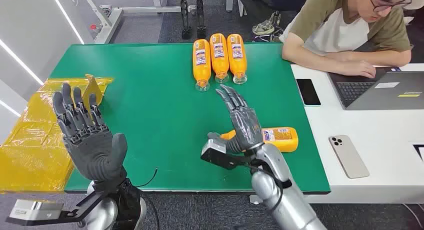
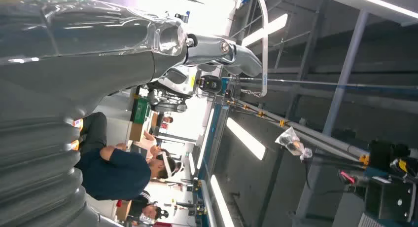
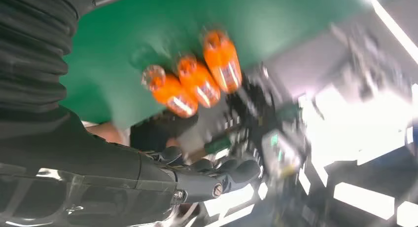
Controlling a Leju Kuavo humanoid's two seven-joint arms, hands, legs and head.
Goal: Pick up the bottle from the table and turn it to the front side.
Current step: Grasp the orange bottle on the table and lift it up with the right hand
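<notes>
Nearest, the left hand (image 1: 90, 135) is raised with fingers spread, holding nothing. The right hand (image 1: 239, 121) is also open, fingers stretched out above the green worktop (image 1: 150, 115), gripping nothing. Just behind and to the outer side of its palm lies the bottle (image 1: 280, 138) on its side, label up as far as the partly hidden view allows. Farther ahead of the fingertips, three bottles (image 1: 219, 57) stand on their caps side by side in a row, seemingly already turned. So the last bottle looks not yet picked up; grasping and turning it remain.
</notes>
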